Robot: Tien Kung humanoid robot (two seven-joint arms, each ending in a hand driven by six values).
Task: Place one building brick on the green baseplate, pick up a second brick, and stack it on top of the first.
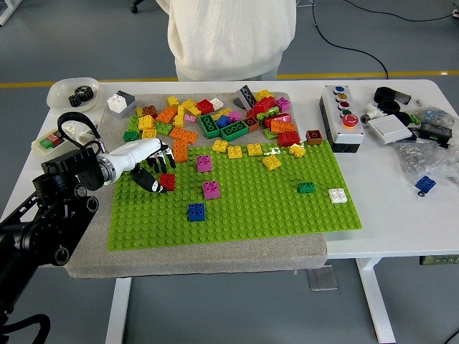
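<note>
The green baseplate [272, 208] lies on a grey mat in the middle of the table. My left hand [156, 172] reaches in over the plate's left edge, white back up and black fingers curled down. A small red brick [167, 181] sits on the plate at its fingertips, and the fingers do not appear closed on it. Single bricks stand on the plate: two magenta [204, 163] [211, 189], a blue [196, 211], a dark green [306, 187], a white [337, 194] and some yellow ones [271, 162]. My right arm is out of sight.
A heap of loose bricks [215, 118] lies along the plate's far edge. A button box [341, 115] stands at the right, a bowl of gears [72, 92] and a small switch box [51, 140] at the left. A person in a white top [229, 36] stands at the far side.
</note>
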